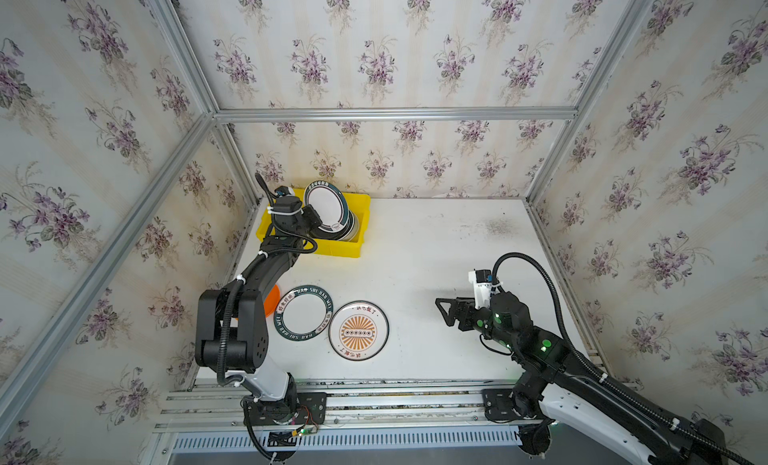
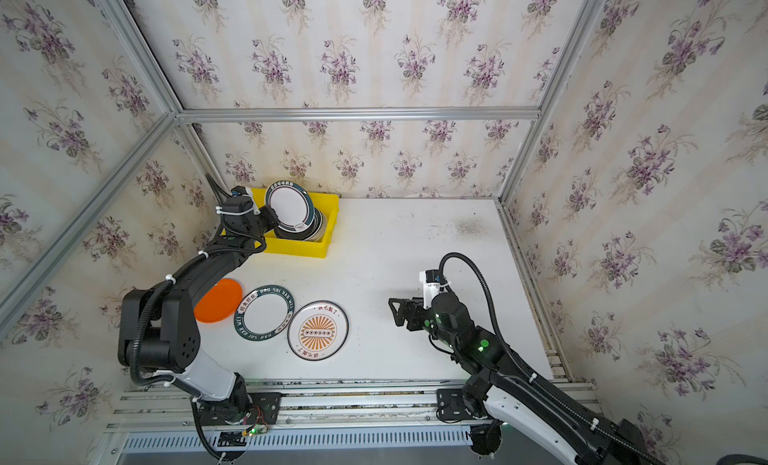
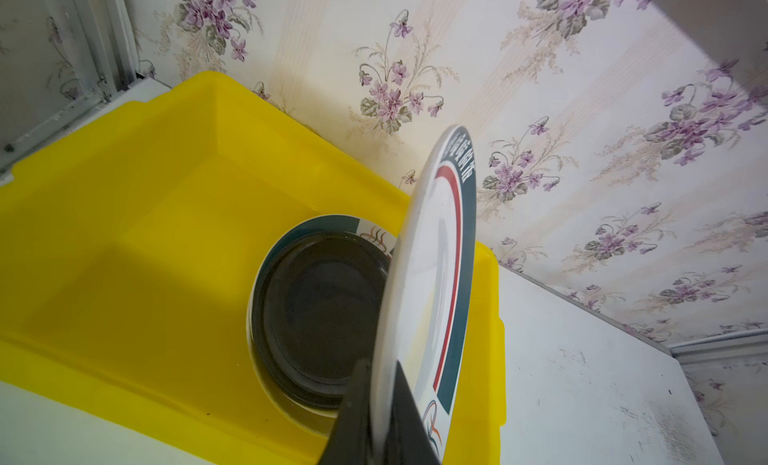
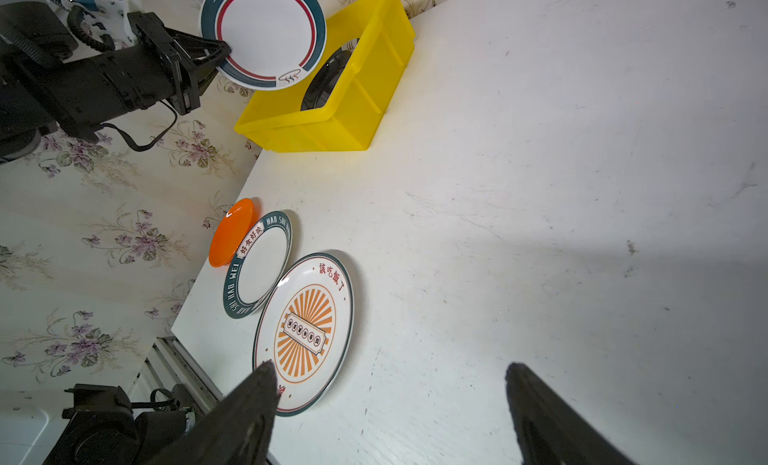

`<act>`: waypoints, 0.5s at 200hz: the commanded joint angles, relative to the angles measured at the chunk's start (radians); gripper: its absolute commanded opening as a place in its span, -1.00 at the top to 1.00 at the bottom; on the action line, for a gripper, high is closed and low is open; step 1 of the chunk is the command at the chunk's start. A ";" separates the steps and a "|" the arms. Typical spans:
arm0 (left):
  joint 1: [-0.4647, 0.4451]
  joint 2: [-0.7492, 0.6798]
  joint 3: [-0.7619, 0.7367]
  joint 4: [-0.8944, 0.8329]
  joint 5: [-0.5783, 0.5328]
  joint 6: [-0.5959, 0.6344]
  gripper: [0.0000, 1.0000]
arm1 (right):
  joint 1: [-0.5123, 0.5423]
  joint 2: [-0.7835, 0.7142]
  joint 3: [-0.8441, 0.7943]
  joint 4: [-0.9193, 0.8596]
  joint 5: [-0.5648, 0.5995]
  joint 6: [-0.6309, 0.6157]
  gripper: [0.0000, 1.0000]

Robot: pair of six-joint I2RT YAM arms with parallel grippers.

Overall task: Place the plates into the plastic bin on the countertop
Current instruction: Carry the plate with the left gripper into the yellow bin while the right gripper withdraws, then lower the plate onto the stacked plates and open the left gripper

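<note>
The white worktop is scuffed and has a dark smudge toward its far right. It sits in a booth papered with violet-sprigged wallpaper and framed by aluminium rails.

There is one yellow plastic bin, in the far left corner close to the back wall. There are two arms, each with one claw.

Three plates lie flat in a row on the near left of the worktop:
- An orange plate, plain and glossy, lies nearest the left edge.
- A green-rimmed plate lies next to it, white in the middle with "HAO SHI HAO WEI" lettered around its dark band.
- A sunburst plate lies rim to rim with that one. It has orange rays around a small lettered panel and red characters near its thin dark edge.

Inside the bin, at its right end, is a stack of plates whose number cannot be counted. The left wrist view shows a black plate lying on a banded one.

A fourth loose plate, the held plate, is white with a dark teal band, a red inner ring, white characters and a small steam motif. The left claw is pinched narrow on its rim and holds it steeply tilted on edge over the stack. Whether it touches the stack cannot be told.

The right claw hovers over the right of the worktop with its jaws spread wide and nothing between them. It points toward the sunburst plate and is well apart from it.
</note>
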 commanded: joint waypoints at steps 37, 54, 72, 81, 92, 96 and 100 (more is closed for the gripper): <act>0.017 0.072 0.044 -0.048 -0.045 0.038 0.79 | -0.001 0.017 -0.005 0.015 0.008 0.017 -0.76; 0.019 0.088 0.047 -0.049 -0.042 0.034 0.76 | -0.001 0.021 -0.002 0.017 -0.003 0.024 -0.76; 0.022 0.101 0.049 -0.050 -0.045 0.029 0.69 | -0.001 0.018 -0.003 0.012 -0.008 0.030 -0.76; 0.023 0.110 0.052 -0.051 -0.041 0.027 0.69 | 0.000 0.013 -0.006 0.008 -0.005 0.033 -0.76; 0.025 0.121 0.059 -0.055 -0.036 0.028 0.68 | -0.001 0.007 -0.010 0.008 -0.002 0.039 -0.76; 0.025 0.125 0.063 -0.058 -0.032 0.028 0.67 | -0.001 0.004 -0.012 0.008 0.000 0.041 -0.76; 0.026 0.128 0.066 -0.060 -0.029 0.028 0.66 | 0.000 0.002 -0.014 0.008 0.002 0.043 -0.76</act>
